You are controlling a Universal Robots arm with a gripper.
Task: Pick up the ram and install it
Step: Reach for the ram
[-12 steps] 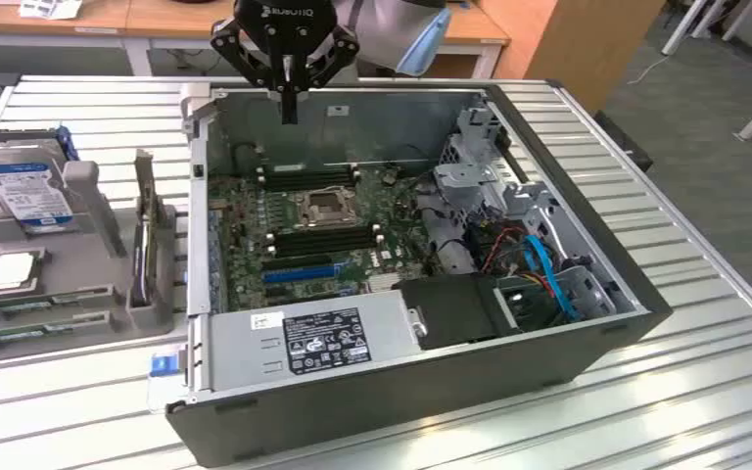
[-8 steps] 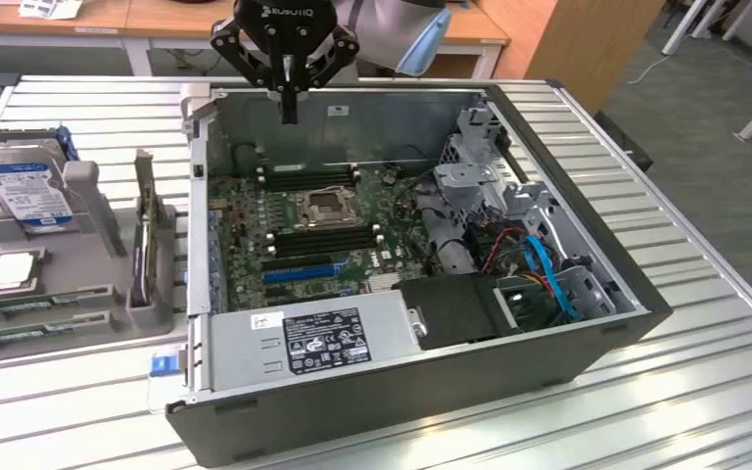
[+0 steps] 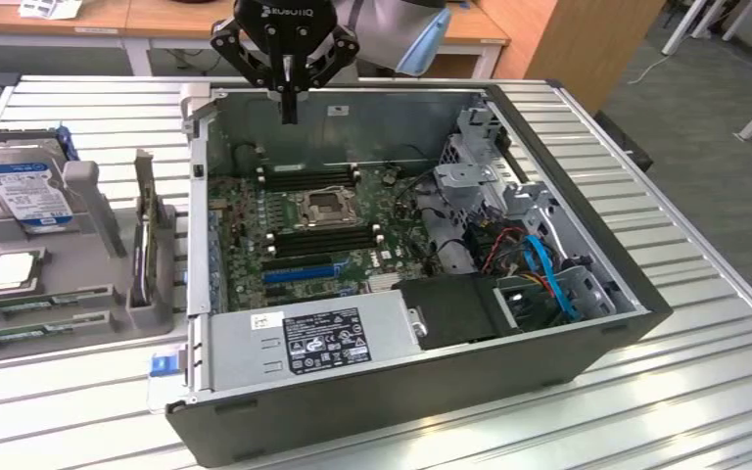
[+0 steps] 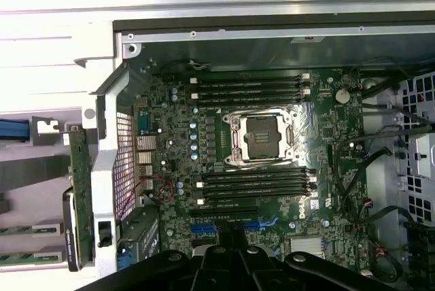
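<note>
The ram shows as two thin green sticks lying flat in slots of a grey tray at the exterior view's left, outside the computer case; their ends also appear in the wrist view. My gripper hangs shut and empty above the far wall of the open case, well away from the sticks. In the wrist view its black fingers meet over the motherboard. Black memory slots run on both sides of the open processor socket.
The tray also holds a blue-labelled hard drive, a square silver processor chip and an upright card. Inside the case are a power supply, blue and red cables and metal drive bays.
</note>
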